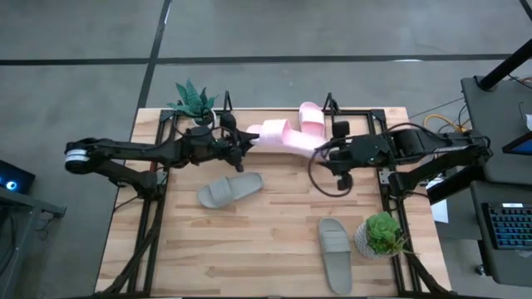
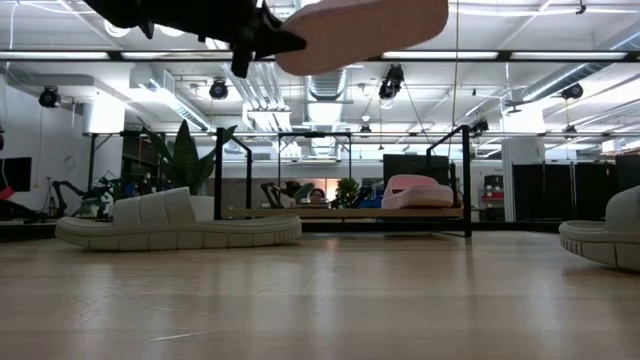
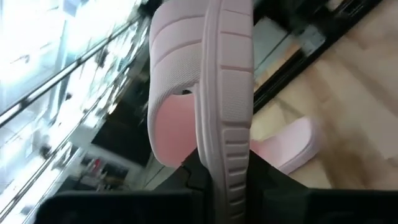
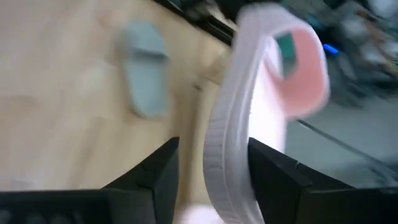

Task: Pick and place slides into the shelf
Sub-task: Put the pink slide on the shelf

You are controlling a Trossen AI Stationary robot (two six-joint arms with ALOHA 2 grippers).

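My left gripper [image 1: 241, 141] clamps one pale pink rubber slide [image 1: 278, 135] midair, with my right gripper opening at its other end; only the low view shows its sole [image 2: 365, 30].

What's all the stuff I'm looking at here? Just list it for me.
Pink slides: two, pale pink; one lying on the shelf, one held in the air in front of the shelf.
Grey slides: two, grey-green; one mid-table, one near the front right.
Shelf: one, black metal with a wooden board; along the table's far edge.
Plants: two, green; one at the far left corner, one potted at the front right.
Table: one, light wood.
Left gripper: dark, fingers shut on the raised pink slide.
Right gripper: dark, at that slide's other end.
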